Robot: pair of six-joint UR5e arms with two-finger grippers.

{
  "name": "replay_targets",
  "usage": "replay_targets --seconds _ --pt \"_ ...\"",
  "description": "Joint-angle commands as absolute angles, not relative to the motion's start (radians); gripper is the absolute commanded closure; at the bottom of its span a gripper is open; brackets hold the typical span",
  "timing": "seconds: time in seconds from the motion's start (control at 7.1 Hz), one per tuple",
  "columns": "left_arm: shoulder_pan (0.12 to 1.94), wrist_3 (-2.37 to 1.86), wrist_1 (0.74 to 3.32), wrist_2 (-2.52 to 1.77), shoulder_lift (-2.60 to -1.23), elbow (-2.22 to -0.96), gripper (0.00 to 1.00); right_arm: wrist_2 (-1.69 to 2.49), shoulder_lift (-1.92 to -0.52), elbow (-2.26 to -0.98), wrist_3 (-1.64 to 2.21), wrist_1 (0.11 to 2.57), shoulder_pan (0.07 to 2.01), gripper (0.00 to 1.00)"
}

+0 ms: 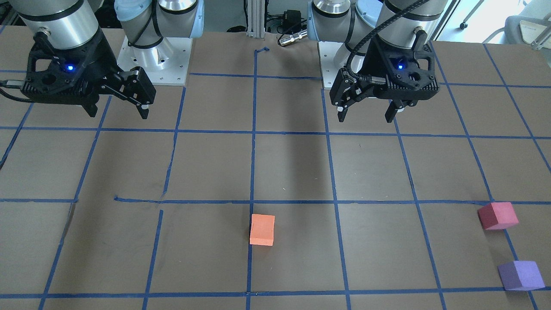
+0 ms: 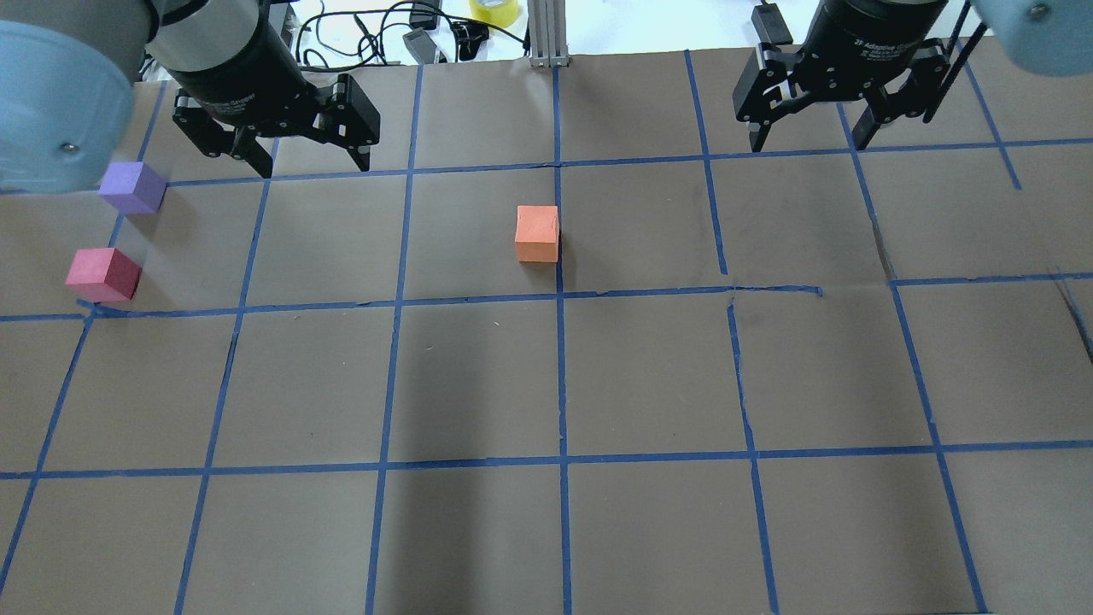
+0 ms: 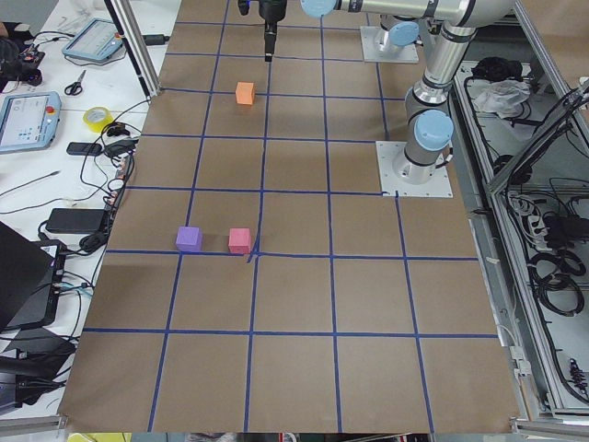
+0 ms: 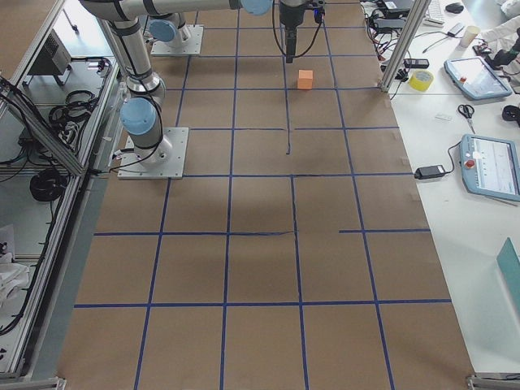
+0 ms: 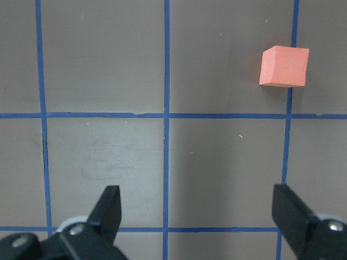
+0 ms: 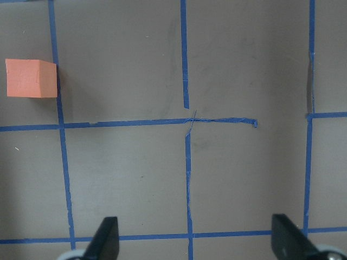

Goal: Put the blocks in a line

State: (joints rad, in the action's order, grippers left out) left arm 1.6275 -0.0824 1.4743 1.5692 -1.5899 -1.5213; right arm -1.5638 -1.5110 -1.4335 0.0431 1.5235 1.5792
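The orange block [image 2: 537, 233] sits near the table's middle on a blue tape line; it also shows in the front view [image 1: 262, 230], the left wrist view [image 5: 284, 66] and the right wrist view [image 6: 31, 78]. The reddish-pink block [image 2: 102, 274] and the purple block [image 2: 131, 187] sit close together at the table's far left edge, also seen from the front as pink [image 1: 497, 215] and purple [image 1: 520, 275]. My left gripper [image 2: 312, 164] hangs open and empty above the table, to the right of the purple block. My right gripper [image 2: 807, 143] hangs open and empty on the far right.
The table [image 2: 649, 376] is covered in brown paper with a blue tape grid. The arms' base plates [image 1: 157, 60] stand at the robot's side. Cables and a yellow tape roll [image 2: 493, 10] lie beyond the far edge.
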Motion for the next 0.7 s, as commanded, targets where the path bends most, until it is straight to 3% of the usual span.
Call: replay_targets --seconds 0.0,0.56 --pt "1.629 -0.083 1.477 1.569 -1.58 -1.525 0.0 -1.554 -1.52 -1.431 0.055 1.528 1.58 0.0" --pt "1.629 -0.083 1.48 1.569 -1.577 -1.525 0.0 -1.551 -1.528 -1.427 0.055 1.516 1.578 0.0"
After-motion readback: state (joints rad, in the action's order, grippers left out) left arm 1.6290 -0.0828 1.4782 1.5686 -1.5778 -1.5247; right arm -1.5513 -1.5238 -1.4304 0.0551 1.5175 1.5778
